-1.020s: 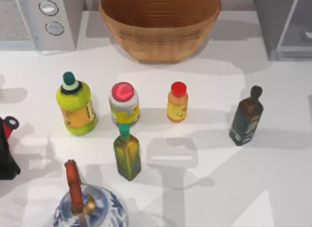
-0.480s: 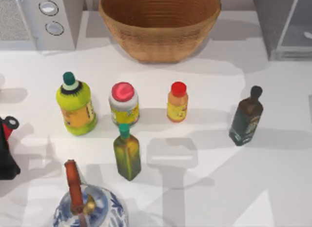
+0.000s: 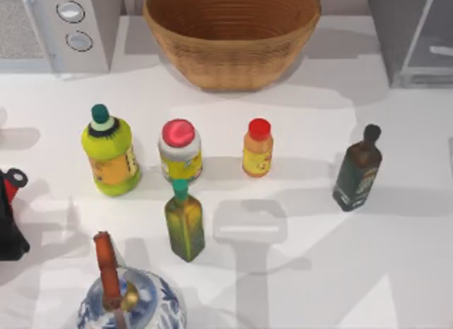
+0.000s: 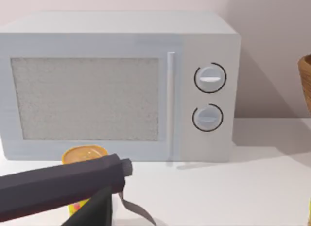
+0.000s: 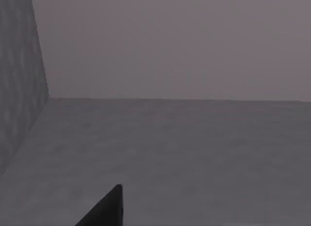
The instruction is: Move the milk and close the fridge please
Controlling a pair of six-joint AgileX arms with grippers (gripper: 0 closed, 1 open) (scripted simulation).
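Large grey box fridge w/ pale glassy door (image 3: 382, 32): table's far-right corner, well apart from left gripper (image 4: 97, 187); right gripper (image 5: 104, 209) faces grey panels; jaw states cannot be told; door prob. stiff, light-swinging; push at free edge.

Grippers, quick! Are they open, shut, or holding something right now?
Left gripper: by the microwave, open or shut cannot be told.
Right gripper: cannot be told either.

The fridge (image 3: 414, 35) is cut off by the top view's top and right edges. The microwave (image 3: 53, 28) is cut at the top left corner. A blue and white teapot (image 3: 131, 304) runs off the bottom. In the left wrist view, a dark arm part hides most of a yellow can (image 4: 85, 155).
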